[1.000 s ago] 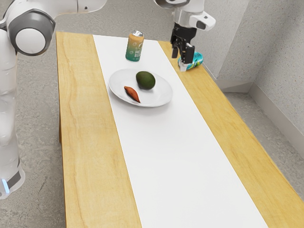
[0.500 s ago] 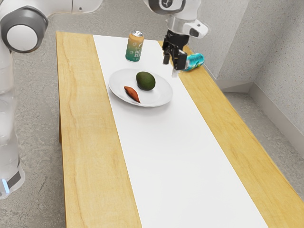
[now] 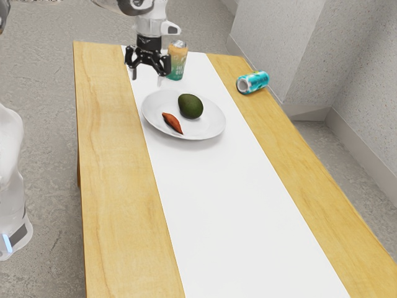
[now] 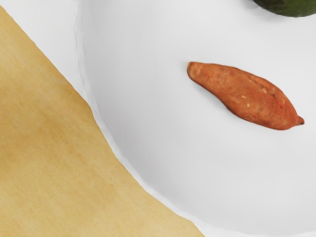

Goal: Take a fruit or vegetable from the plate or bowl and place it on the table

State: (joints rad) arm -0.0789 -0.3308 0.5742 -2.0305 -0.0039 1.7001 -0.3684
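My gripper [image 3: 147, 76] hangs open above the table, off the plate's far edge and toward the exterior view's left, with nothing between its fingers. A white round plate [image 3: 208, 128] rests on the white runner. On it lie a dark green avocado [image 3: 190, 106] and an orange-brown sweet potato [image 3: 172, 123], side by side and apart. In the wrist view the sweet potato [image 4: 244, 96] lies whole on the plate [image 4: 148, 128], and part of the avocado [image 4: 291, 6] is visible.
An upright orange-and-green can [image 3: 177, 62] stands just beyond the plate, close to my gripper. A teal can [image 3: 253, 82] lies on its side near the table's edge at the exterior view's right. The wooden table [image 3: 118, 205] has a white runner [image 3: 229, 217] along it.
My gripper has swung from beside the teal can toward the exterior view's left, past the upright can, and its hand has turned. The avocado, sweet potato, plate and upright can have stayed put.
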